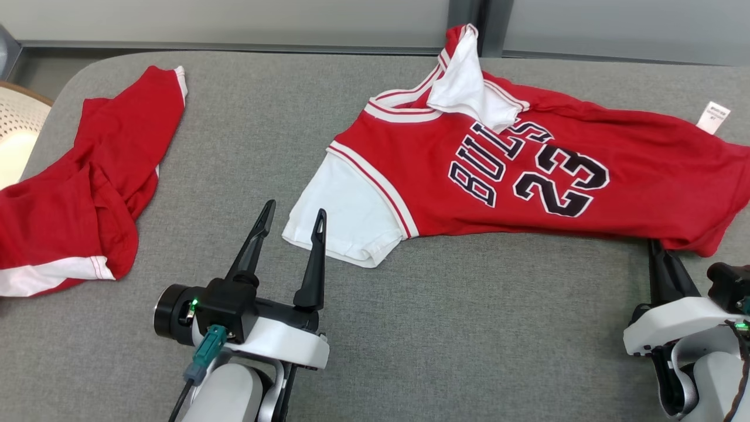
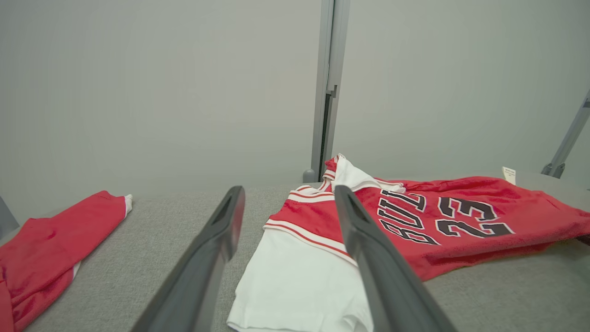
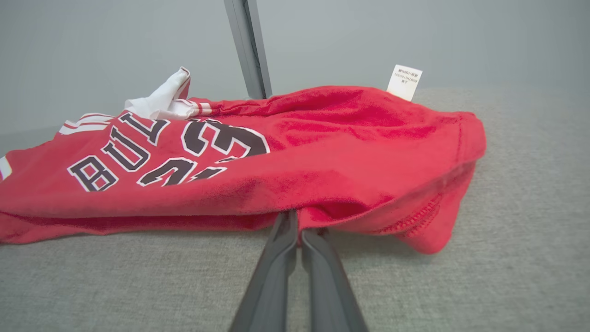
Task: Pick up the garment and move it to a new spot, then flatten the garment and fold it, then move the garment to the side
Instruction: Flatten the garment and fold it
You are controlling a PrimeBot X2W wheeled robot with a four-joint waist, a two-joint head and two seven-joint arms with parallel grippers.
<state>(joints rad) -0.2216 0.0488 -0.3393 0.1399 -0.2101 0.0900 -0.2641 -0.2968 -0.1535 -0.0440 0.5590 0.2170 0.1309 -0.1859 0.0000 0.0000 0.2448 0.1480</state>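
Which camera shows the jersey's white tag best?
The right wrist view: the tag stands up from the jersey, largest there, its print visible though unreadable. The head view shows it small; the left wrist view, tiny.

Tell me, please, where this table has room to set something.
Bare: the table strip between the second red garment and the jersey, and the near stretch between left gripper and right gripper. Crowded: right half, under the jersey.
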